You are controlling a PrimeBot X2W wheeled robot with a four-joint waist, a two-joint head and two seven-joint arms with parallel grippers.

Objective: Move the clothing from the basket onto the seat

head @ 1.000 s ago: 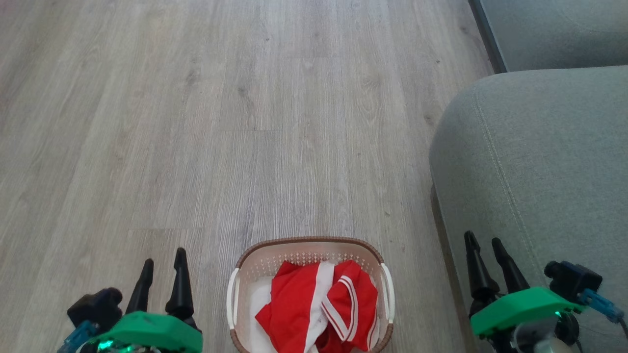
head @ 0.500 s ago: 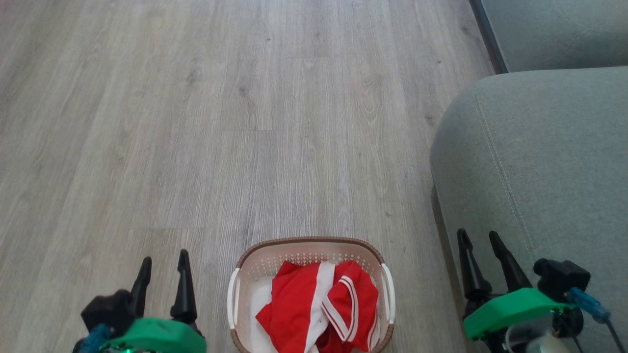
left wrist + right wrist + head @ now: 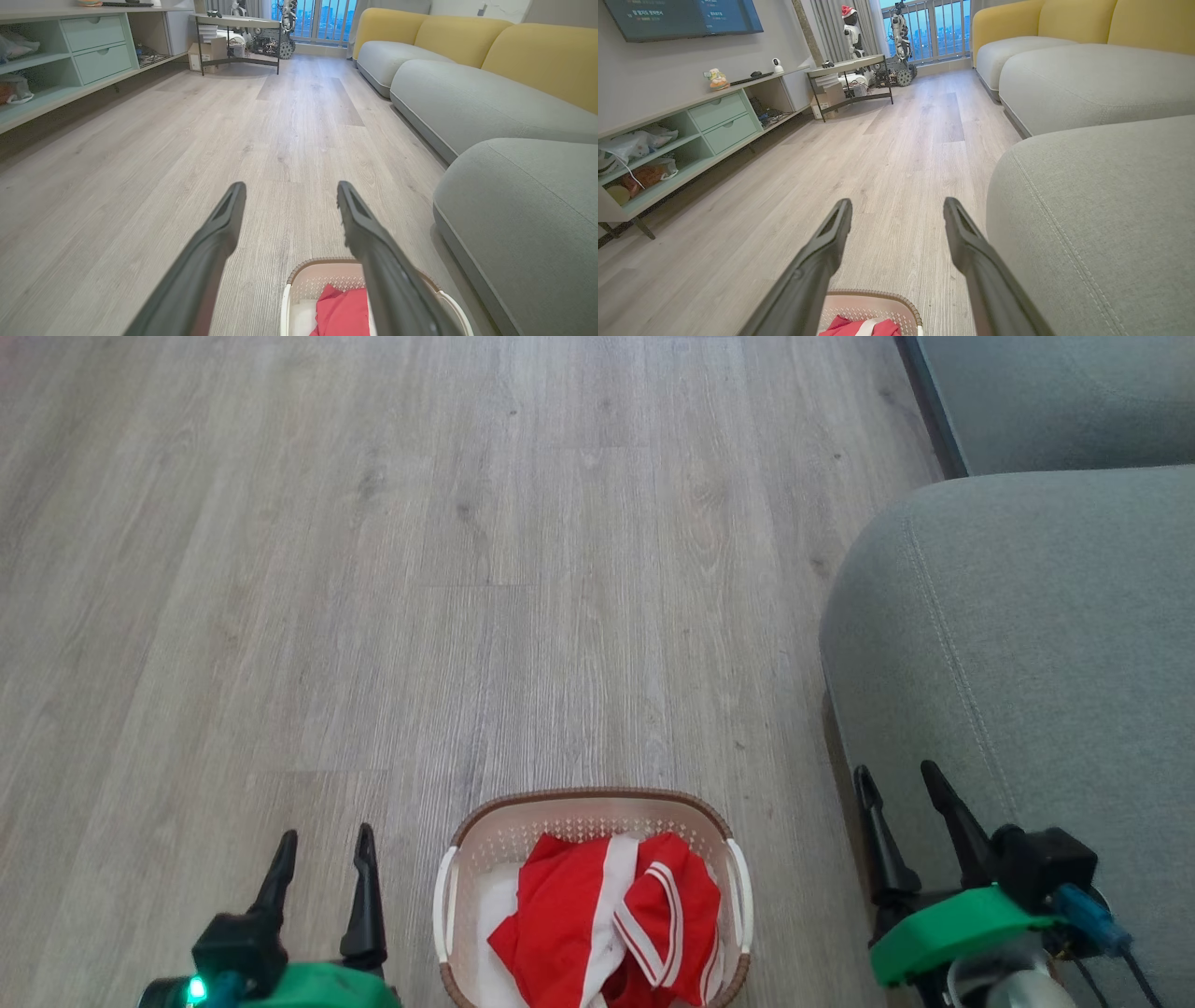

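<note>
Both hands hang open, left hand [image 3: 326,833] lower left, right hand [image 3: 893,768] lower right; red clothing [image 3: 560,924] sits bunched in the basket [image 3: 588,793] (near rim cut off).

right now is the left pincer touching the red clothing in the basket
Apart. In the head view the left pincer sits open over bare floor, a strip of floor showing between it and the basket that holds the clothing.
</note>
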